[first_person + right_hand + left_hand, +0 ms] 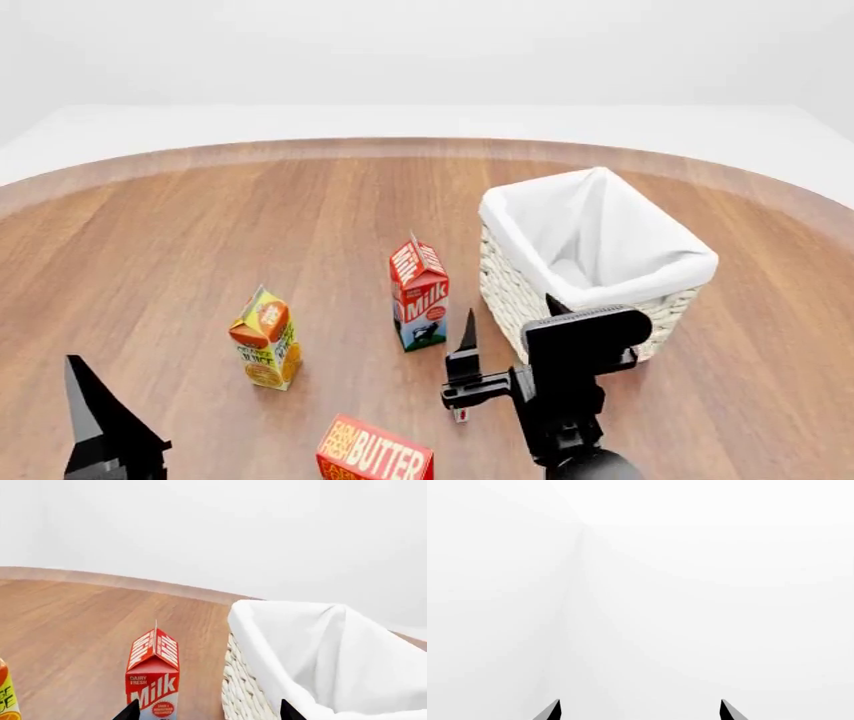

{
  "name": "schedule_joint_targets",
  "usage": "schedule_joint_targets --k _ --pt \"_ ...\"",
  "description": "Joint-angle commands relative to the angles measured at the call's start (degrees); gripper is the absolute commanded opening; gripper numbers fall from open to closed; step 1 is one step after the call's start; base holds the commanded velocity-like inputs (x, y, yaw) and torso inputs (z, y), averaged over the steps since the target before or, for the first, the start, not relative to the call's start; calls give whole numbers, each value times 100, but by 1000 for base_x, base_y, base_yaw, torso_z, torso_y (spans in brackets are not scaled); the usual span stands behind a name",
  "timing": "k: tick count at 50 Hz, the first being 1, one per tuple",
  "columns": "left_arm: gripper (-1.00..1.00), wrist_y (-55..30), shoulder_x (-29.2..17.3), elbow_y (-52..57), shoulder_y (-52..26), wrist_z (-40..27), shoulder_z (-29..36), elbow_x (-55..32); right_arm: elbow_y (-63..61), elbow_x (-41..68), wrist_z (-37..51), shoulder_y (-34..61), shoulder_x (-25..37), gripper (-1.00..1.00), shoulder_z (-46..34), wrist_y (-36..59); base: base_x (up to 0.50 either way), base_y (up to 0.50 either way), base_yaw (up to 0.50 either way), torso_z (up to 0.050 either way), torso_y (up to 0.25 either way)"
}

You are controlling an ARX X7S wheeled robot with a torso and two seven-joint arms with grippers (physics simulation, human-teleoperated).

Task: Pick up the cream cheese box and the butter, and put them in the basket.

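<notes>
The butter (pixel 374 453), a red-orange box with pale lettering, lies at the near table edge. A tiny white box with a red mark, the cream cheese box (pixel 461 413), lies on the table just under my right arm, partly hidden by it. The basket (pixel 534 200), cream wicker with a white liner, stands at the right; it also shows in the right wrist view (pixel 267 635). My right gripper (pixel 510 318) is open and empty, raised between the milk carton and the basket, its tips apart in its own view (pixel 208 712). My left gripper (pixel 100 420) is open and empty at the near left, and its own view (pixel 640 707) faces blank white.
A red-and-white milk carton (pixel 420 295) stands left of the basket, and shows close ahead in the right wrist view (pixel 152 680). An orange juice carton (pixel 264 340) stands further left; its edge shows in the right wrist view (pixel 7 695). All rest on a round wooden table (pixel 200 230).
</notes>
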Motion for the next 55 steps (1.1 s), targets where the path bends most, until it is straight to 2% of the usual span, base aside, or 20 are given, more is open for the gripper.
schedule_joint_targets --k 1,16,34,55 --pt "100 -18 -30 -15 -35 -32 25 -1 -292 194 105 594 -63 100 62 992 0 0 0 0 0" --pt "100 22 -62 -28 -10 -64 37 -12 -418 442 15 1485 -203 100 -289 2203 0 0 0 0 0" --pt "100 20 -105 -25 -10 -112 52 -23 183 1127 -162 2536 -766 100 167 3516 0 0 0 0 0" --pt "100 61 -143 -24 35 -155 67 -30 1152 1070 -242 2831 -775 100 -239 3350 0 0 0 0 0"
